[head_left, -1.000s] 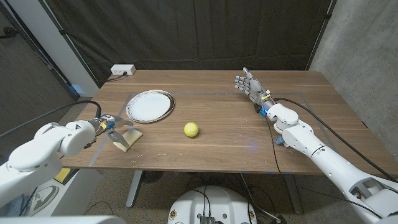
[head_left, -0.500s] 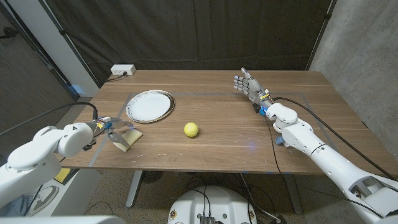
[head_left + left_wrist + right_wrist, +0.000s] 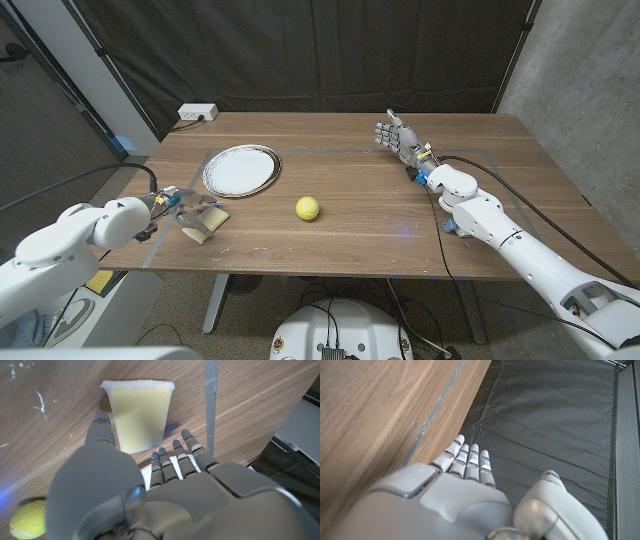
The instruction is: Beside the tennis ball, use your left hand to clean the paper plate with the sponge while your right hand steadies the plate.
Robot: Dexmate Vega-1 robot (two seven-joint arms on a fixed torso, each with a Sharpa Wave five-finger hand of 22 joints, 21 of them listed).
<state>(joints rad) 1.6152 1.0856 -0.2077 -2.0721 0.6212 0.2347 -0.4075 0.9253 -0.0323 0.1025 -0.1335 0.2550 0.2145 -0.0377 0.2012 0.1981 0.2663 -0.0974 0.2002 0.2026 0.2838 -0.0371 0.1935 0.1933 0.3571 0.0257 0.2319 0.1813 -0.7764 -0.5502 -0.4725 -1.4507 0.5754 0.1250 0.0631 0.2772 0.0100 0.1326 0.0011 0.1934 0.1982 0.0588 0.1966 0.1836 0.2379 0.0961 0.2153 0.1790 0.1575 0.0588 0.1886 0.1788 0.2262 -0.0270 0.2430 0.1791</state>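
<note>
Over the sponge (image 3: 138,416) the left hand (image 3: 150,495) hovers, fingers (image 3: 186,450) spread, empty — contact unclear — right hand (image 3: 398,135) likewise open

Wooden table (image 3: 360,215). Lying on it: paper plate (image 3: 241,169), tennis ball (image 3: 307,208), yellow sponge (image 3: 207,222), white power strip (image 3: 198,113) at far-left corner.

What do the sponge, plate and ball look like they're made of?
Sponge: pale yellow open-cell foam, matte, pitted surface; its far edge looks whiter, maybe a second layer.
Paper plate: white, with a ridged rim that reads slightly grey or shiny, so a coated paper or foil-like finish can't be ruled out.
Tennis ball: yellow-green, matte and fuzzy-looking, consistent with felt.
</note>
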